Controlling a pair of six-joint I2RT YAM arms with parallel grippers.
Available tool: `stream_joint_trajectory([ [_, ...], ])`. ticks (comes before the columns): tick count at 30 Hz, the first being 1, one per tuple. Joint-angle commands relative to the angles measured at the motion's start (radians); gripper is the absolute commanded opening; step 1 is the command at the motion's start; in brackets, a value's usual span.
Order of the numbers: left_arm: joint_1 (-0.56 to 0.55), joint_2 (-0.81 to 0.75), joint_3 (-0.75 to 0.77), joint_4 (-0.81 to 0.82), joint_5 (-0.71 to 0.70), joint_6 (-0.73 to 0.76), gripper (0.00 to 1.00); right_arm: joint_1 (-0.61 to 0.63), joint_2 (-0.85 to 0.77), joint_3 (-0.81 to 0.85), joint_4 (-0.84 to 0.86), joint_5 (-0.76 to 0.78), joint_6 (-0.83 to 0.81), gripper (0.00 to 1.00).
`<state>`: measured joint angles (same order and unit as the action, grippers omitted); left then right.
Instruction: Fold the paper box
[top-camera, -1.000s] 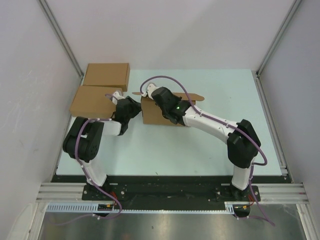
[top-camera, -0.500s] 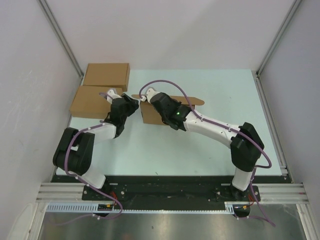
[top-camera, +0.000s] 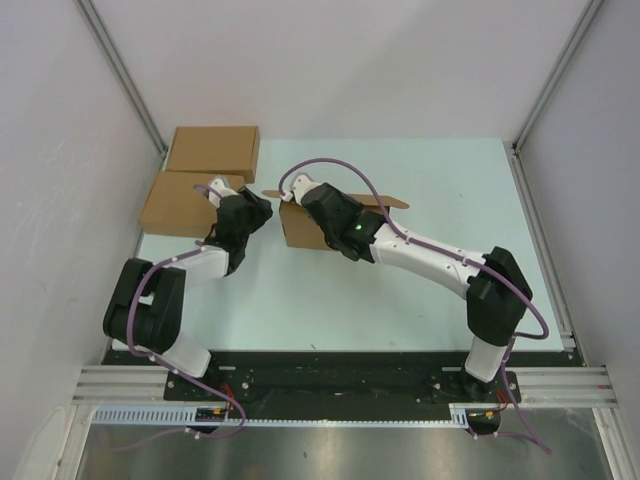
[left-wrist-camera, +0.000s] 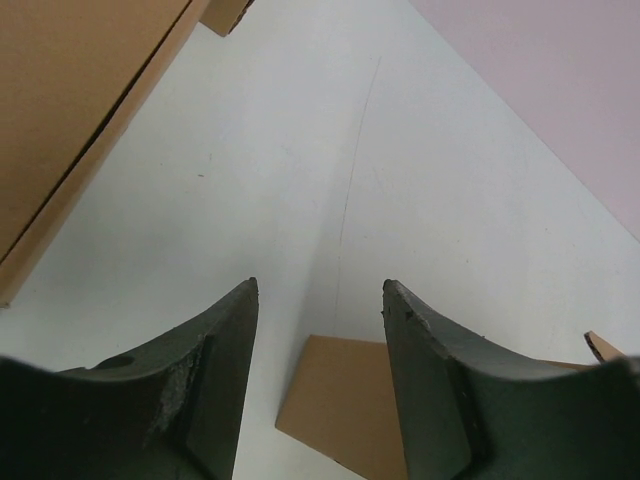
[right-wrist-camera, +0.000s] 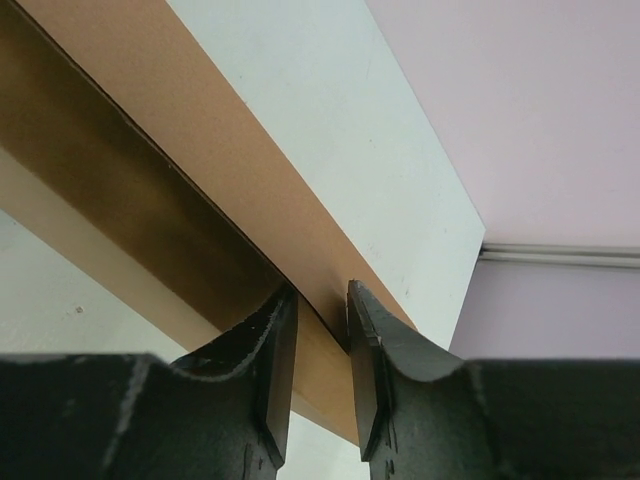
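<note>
The right pincer has eased its jaws a little apart around a thin cardboard edge of the paper box, so the edge now sits loosely between the fingers rather than clamped. The left pincer, jaws wide and empty, has drawn back from the box's left end. The box stands made up near the middle of the table, so this fold looks pressed home and is being let go.

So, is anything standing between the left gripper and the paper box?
Nothing visible does. The left gripper is open over the bare table, and the paper box shows its corner between the fingers. The two made-up boxes lie off to one side, out of the path.
</note>
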<state>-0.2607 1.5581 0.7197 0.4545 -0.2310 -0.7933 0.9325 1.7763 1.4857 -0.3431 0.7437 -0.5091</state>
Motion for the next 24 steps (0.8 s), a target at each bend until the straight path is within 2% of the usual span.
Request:
stream_joint_trajectory([
  [1,0.015,-0.050,0.018,0.004,-0.014,0.032,0.58,0.014,-0.074,0.008,-0.014,0.008,0.000,0.33],
  [10,0.029,-0.079,0.038,-0.008,-0.022,0.045,0.59,0.061,-0.141,0.038,-0.053,0.039,-0.014,0.39],
  [17,0.046,-0.113,0.047,-0.020,-0.036,0.069,0.60,0.075,-0.251,0.061,-0.092,0.055,-0.003,0.50],
  [19,0.054,-0.133,0.044,-0.025,-0.062,0.072,0.61,0.030,-0.302,0.058,-0.108,0.046,0.030,0.54],
  [20,0.055,-0.141,0.040,-0.031,-0.074,0.072,0.61,0.002,-0.317,0.059,-0.152,0.030,0.100,0.54],
  [24,0.078,-0.188,0.038,-0.051,-0.126,0.075,0.62,-0.167,-0.403,0.019,-0.240,-0.134,0.244,0.59],
])
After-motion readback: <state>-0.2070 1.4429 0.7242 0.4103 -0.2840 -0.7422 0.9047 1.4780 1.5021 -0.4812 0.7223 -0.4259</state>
